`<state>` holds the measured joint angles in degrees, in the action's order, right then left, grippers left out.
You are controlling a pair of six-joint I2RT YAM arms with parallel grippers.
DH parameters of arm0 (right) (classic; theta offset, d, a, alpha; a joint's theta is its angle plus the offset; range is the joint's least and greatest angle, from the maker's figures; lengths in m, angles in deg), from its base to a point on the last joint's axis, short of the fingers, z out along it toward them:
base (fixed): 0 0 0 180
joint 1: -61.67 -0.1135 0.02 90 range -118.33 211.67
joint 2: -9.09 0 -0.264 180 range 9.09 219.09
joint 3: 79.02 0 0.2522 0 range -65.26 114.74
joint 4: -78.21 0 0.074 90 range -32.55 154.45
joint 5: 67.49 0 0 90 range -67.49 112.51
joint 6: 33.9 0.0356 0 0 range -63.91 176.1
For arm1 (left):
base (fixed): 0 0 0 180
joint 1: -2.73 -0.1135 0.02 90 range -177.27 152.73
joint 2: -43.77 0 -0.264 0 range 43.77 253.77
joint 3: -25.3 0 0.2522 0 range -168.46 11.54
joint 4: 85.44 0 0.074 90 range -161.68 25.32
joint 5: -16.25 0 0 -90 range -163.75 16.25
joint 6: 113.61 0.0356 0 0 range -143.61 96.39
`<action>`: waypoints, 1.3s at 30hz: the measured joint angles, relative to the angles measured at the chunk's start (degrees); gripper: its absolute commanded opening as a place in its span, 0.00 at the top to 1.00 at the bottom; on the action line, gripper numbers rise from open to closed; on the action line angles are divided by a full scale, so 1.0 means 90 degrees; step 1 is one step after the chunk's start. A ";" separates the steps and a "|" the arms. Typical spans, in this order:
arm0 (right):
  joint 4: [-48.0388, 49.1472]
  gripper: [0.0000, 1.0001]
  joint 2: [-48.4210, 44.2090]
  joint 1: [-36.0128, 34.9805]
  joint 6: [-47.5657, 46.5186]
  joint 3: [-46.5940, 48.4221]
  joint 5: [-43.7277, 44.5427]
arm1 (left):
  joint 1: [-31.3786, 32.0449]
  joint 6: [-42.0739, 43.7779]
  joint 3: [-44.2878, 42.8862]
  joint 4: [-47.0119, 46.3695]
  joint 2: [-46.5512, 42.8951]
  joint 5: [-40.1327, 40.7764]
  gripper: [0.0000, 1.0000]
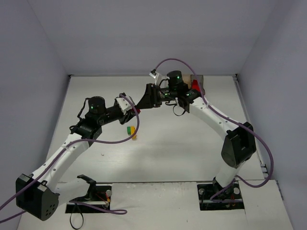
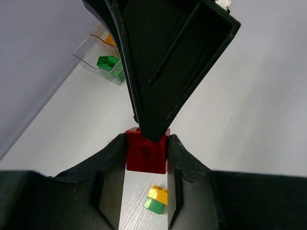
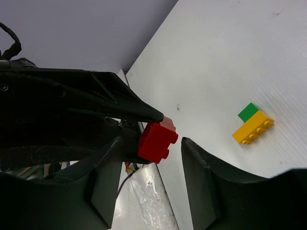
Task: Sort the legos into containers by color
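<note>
Red brick [image 2: 146, 155] clenched in left claw [image 2: 146, 143], off the table [image 2: 249, 96]; containers [image 2: 115, 72] well apart from brick. Right claw [image 3: 151, 143] released, jaws astride brick: close squarely on free faces before easing the left.

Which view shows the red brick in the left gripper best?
Right wrist: the red brick shows nearly whole, studs visible. Left wrist shows one face clamped in the left gripper, its top hidden by a finger of the right gripper. Top external gives only a red speck.

Probably a robotics lab: plain walls [image 1: 144, 33] enclose a white table [image 1: 158, 158] bearing two arms [image 1: 237, 143].
</note>
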<state>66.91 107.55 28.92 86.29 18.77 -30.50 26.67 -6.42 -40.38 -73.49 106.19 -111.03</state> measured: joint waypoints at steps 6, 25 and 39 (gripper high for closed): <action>0.0019 0.55 0.0000 -0.0002 0.0000 -0.0032 -0.0046 | 0.0015 -0.0002 0.0000 -0.0182 0.0056 0.0000 1.00; -0.0039 1.00 0.0039 0.0148 -0.0097 -0.0172 0.0022 | 0.0083 -0.0114 -0.0005 -0.0381 0.0238 0.0039 0.69; 0.0005 1.00 0.0053 0.1015 -0.0483 -0.0335 0.0233 | 0.0129 -0.0544 -0.0002 -0.0406 0.0282 0.0321 0.50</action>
<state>66.96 108.03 38.05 81.94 15.76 -28.41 27.83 -11.31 -40.40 -77.14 108.72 -108.14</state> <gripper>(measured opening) 0.006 0.498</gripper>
